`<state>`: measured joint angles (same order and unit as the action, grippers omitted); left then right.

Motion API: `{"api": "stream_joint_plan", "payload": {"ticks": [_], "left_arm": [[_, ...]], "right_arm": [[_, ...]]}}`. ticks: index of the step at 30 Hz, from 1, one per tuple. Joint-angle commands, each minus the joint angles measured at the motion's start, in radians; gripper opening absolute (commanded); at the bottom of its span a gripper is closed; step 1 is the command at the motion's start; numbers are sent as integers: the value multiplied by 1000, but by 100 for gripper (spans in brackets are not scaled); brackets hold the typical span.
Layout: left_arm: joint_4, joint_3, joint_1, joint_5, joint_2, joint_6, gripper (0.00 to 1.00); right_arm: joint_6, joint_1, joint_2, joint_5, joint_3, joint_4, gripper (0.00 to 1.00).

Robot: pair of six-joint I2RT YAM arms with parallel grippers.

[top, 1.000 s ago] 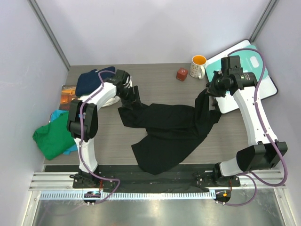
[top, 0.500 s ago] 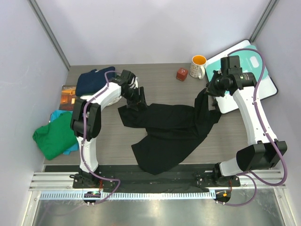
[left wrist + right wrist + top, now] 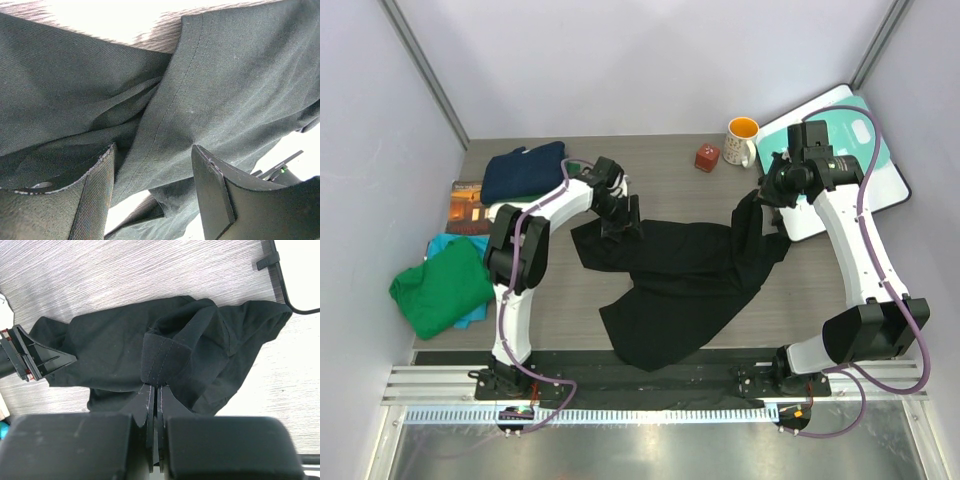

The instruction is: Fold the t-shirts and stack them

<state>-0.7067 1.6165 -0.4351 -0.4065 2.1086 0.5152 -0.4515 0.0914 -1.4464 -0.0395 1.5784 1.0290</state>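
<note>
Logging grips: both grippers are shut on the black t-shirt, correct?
Only the right gripper is shut on the black t-shirt. The left gripper is open, jaws apart over the cloth, as the left wrist view shows.

The black t-shirt (image 3: 675, 285) lies crumpled across the middle, with its right end lifted. The navy t-shirt (image 3: 525, 170) sits folded at far left. The green t-shirt (image 3: 440, 290) lies crumpled on the teal t-shirt (image 3: 442, 243), near left.

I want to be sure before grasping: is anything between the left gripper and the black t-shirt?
Nothing visible. The left gripper is open right over the black t-shirt, only its cloth showing between the fingers.
</note>
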Motion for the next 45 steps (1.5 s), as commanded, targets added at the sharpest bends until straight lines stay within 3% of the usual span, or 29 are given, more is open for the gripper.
{"api": "stream_joint_plan", "payload": {"ticks": [1,10,13,17,20,23,24,25,32,37,41,45], "left_arm": [[21,40,-4,-25,-2,-4,61],[19,75,-4,-17,8,-4,59],[18,80,-4,-22,13,-3,48],[16,80,-4,-31,16,2,22],[16,77,-4,-25,10,0,13],[13,79,-4,-18,7,-4,12],[10,83,-4,-9,5,-9,9],[6,86,-4,-5,5,-14,0],[-94,172,4,162,-36,-58,0],[-219,342,73,259,-75,-41,0],[-299,486,128,310,-117,-58,0],[-290,513,218,314,-234,-43,0]], "right_arm": [[-4,-2,37,3,8,-20,1],[-3,-4,24,-5,17,-18,1],[-1,-2,23,-3,12,-17,1],[0,-2,26,-2,5,-18,1],[0,-2,26,-2,-1,-17,1],[0,-2,27,-5,-14,-20,1],[0,-2,26,-7,-18,-20,1],[-1,-2,27,-7,-20,-21,1],[11,-2,32,6,-41,-30,1],[36,-7,44,85,-12,-32,1],[53,-45,49,115,74,-49,1],[74,-76,6,131,231,-58,1]]}}
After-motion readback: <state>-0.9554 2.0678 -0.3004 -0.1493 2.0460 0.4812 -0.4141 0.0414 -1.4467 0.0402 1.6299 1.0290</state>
